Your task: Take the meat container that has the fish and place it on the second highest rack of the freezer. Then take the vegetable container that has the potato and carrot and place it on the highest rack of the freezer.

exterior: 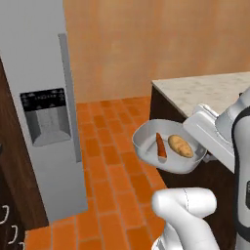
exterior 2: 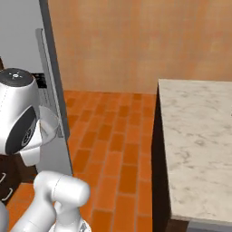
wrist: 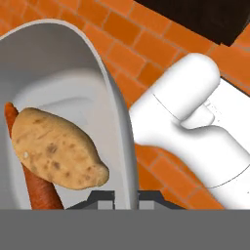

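Note:
My gripper (wrist: pixel 124 197) is shut on the rim of the grey vegetable container (exterior: pixel 141 141), holding it in the air above the orange tile floor. Inside it the tan potato (exterior: pixel 180 145) lies beside the orange-red carrot (exterior: pixel 160 146). In the hand view the potato (wrist: pixel 53 149) lies partly over the carrot (wrist: pixel 41 193), close to the pinched rim (wrist: pixel 117 127). The tall light-grey freezer (exterior: pixel 34 58) stands to the left, showing its dark dispenser panel (exterior: pixel 46 114) and long handle (exterior: pixel 71 97). Its shelves are hidden. The fish is out of view.
A marble-topped counter (exterior: pixel 215 88) with a dark side stands to the right, close behind the container. My own white arm link (exterior: pixel 185 205) sits below the container. Open tile floor (exterior: pixel 112 146) lies between freezer and counter. A tan wall closes the far side.

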You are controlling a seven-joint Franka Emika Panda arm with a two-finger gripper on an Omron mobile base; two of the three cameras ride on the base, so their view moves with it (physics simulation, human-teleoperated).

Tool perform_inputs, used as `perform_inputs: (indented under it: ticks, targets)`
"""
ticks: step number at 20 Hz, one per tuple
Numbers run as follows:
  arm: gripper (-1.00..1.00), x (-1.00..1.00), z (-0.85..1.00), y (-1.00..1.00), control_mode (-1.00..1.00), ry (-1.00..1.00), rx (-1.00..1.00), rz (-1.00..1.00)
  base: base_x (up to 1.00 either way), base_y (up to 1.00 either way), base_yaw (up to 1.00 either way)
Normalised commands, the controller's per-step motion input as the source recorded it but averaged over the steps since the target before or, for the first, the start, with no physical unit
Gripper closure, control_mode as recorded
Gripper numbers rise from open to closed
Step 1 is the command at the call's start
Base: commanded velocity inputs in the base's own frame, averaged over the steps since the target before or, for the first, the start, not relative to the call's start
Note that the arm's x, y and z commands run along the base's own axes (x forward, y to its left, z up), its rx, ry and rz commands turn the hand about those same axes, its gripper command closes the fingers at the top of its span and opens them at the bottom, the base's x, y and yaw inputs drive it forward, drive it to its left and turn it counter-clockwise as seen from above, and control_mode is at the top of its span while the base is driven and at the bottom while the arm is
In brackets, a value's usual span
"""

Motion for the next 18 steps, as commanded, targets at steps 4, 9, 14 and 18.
perform_inputs:
  ticks: [4,9,14,18]
  targets:
    - [1.00,0.00,0.00,0.00,1.00,0.00,0.00,0.00,1.00,-0.10,-0.34]
    - [1.00,0.00,0.00,0.00,1.00,0.00,0.00,0.00,1.00,-0.01,-0.19]
    - [1.00,0.00,0.00,0.00,1.00,0.00,0.00,0.00,1.00,-0.01,-0.08]
    - [1.00,0.00,0.00,0.00,1.00,0.00,0.00,0.00,1.00,-0.09,0.00]
